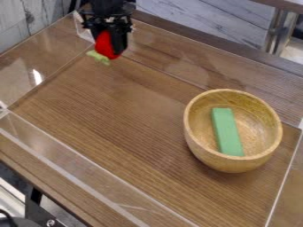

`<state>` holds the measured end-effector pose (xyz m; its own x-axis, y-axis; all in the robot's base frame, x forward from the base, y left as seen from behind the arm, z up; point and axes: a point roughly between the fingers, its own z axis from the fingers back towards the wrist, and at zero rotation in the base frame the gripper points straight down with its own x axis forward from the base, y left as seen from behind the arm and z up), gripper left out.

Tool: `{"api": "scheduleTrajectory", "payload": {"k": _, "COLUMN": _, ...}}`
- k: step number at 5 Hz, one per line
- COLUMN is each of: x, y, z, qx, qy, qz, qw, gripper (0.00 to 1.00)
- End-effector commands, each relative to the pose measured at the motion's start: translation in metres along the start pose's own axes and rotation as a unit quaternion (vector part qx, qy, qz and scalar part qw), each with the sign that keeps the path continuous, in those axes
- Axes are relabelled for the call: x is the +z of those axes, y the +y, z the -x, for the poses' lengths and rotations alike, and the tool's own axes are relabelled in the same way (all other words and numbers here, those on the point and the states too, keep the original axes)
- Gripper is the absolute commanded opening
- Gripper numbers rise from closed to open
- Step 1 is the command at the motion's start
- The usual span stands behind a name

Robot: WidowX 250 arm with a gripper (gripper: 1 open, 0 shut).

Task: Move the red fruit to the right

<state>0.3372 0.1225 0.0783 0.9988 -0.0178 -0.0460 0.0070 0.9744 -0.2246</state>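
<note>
The red fruit, a small glossy strawberry with a light green cap pointing left, hangs above the wooden table near the top left. My black gripper comes down from the top edge and is shut on the fruit, a finger on either side of it. The fruit is lifted off the tabletop.
A wooden bowl stands at the right, with a flat green rectangular block lying inside it. A clear low wall runs around the table's front and left edges. Grey furniture stands behind the table.
</note>
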Motion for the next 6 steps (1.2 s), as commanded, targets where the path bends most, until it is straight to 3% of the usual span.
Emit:
{"api": "scheduleTrajectory", "payload": {"k": 1, "x": 0.033, "y": -0.028, "z": -0.018, "qx": -0.059, "qy": -0.046, "qz": -0.015, "qw": 0.9971, "gripper": 0.00}}
{"api": "scheduleTrajectory", "payload": {"k": 2, "x": 0.025, "y": -0.050, "z": -0.028, "qx": -0.096, "qy": -0.043, "qz": -0.010, "qw": 0.9944, "gripper": 0.00}}
{"api": "scheduleTrajectory", "payload": {"k": 3, "x": 0.013, "y": -0.064, "z": -0.038, "qx": -0.089, "qy": -0.048, "qz": -0.008, "qw": 0.9949, "gripper": 0.00}}
{"api": "scheduleTrajectory", "payload": {"k": 4, "x": -0.006, "y": -0.071, "z": -0.038, "qx": -0.079, "qy": -0.049, "qz": -0.009, "qw": 0.9956, "gripper": 0.00}}
{"api": "scheduleTrajectory", "payload": {"k": 6, "x": -0.034, "y": -0.089, "z": -0.038, "qx": -0.110, "qy": -0.054, "qz": -0.010, "qw": 0.9924, "gripper": 0.00}}
